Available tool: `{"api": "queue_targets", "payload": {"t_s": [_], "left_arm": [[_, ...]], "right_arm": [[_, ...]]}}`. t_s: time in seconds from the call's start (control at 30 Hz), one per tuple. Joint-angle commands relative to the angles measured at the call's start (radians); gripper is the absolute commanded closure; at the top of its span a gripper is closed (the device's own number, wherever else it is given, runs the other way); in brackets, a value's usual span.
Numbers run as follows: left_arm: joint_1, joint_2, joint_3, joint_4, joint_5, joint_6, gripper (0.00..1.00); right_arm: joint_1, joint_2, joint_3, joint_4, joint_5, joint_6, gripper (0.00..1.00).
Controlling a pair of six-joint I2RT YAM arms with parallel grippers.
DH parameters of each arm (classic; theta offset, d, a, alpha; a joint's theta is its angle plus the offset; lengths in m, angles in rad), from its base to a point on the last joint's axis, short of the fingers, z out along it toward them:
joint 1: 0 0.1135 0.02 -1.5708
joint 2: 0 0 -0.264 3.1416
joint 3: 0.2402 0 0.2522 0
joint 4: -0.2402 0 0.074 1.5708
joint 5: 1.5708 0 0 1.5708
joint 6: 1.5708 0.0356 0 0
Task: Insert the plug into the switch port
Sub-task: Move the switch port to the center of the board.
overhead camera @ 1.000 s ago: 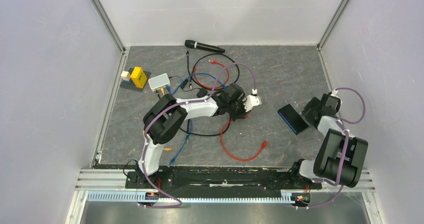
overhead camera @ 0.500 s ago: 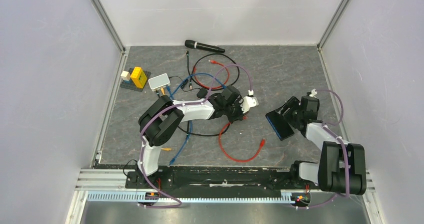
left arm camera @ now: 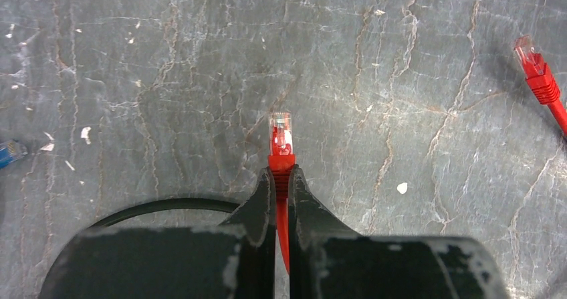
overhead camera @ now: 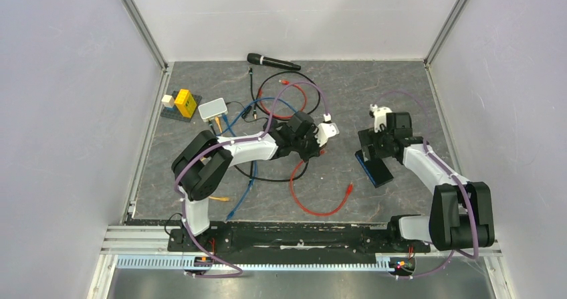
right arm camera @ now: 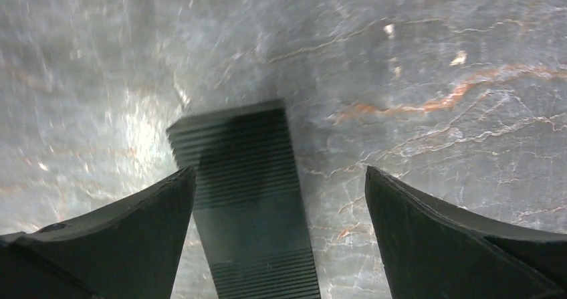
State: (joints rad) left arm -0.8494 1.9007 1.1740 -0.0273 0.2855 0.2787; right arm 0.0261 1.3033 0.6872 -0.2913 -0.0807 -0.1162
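Note:
My left gripper (overhead camera: pixel 315 145) is shut on the red cable just behind its plug (left arm camera: pixel 281 133), which sticks out past the fingertips (left arm camera: pixel 266 186) above bare table. The red cable (overhead camera: pixel 314 209) loops toward the near edge. The pale grey-white switch box (overhead camera: pixel 212 108) lies far left, well away from the plug; I cannot make out its port. My right gripper (overhead camera: pixel 372 146) is open, its fingers (right arm camera: pixel 144 215) astride a dark ribbed flat box (right arm camera: pixel 247 198), which also shows in the top view (overhead camera: pixel 376 170). That box lies close against the left finger.
A black microphone (overhead camera: pixel 273 61) lies at the back. A yellow block on a dark plate (overhead camera: pixel 182 103) sits beside the switch box. Black, blue and a second red cable (overhead camera: pixel 287 95) tangle behind the left arm. Another red plug (left arm camera: pixel 535 65) lies to the right.
My right arm has swung left from the right wall and now straddles the dark box, which shifted left. My left gripper has drawn slightly left with the red plug.

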Motion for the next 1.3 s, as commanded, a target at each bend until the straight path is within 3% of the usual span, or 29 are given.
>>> {"api": "queue_targets", "payload": {"t_s": [0.0,0.43,0.7,0.9,1.1,1.27], "left_arm": [[0.027,-0.042,0.024,0.032,0.017,-0.019,0.98],[0.029,-0.064,0.005,0.032,0.027,-0.022,0.98],[0.029,-0.058,0.001,0.044,0.039,-0.029,0.98],[0.029,-0.050,-0.003,0.052,0.048,-0.041,0.98],[0.029,-0.051,-0.007,0.046,0.026,-0.028,0.98],[0.029,-0.047,-0.013,0.067,0.024,-0.024,0.98]], "right_arm": [[0.057,-0.017,0.030,-0.110,0.107,-0.222,0.02],[0.089,0.059,0.020,-0.096,-0.045,-0.305,0.02],[0.089,0.058,0.019,-0.115,-0.059,-0.285,0.02],[0.089,0.094,-0.003,-0.084,0.014,-0.244,0.02],[0.089,0.158,0.016,-0.057,0.036,-0.190,0.13],[0.089,0.173,0.037,0.025,-0.022,-0.016,0.41]]}}
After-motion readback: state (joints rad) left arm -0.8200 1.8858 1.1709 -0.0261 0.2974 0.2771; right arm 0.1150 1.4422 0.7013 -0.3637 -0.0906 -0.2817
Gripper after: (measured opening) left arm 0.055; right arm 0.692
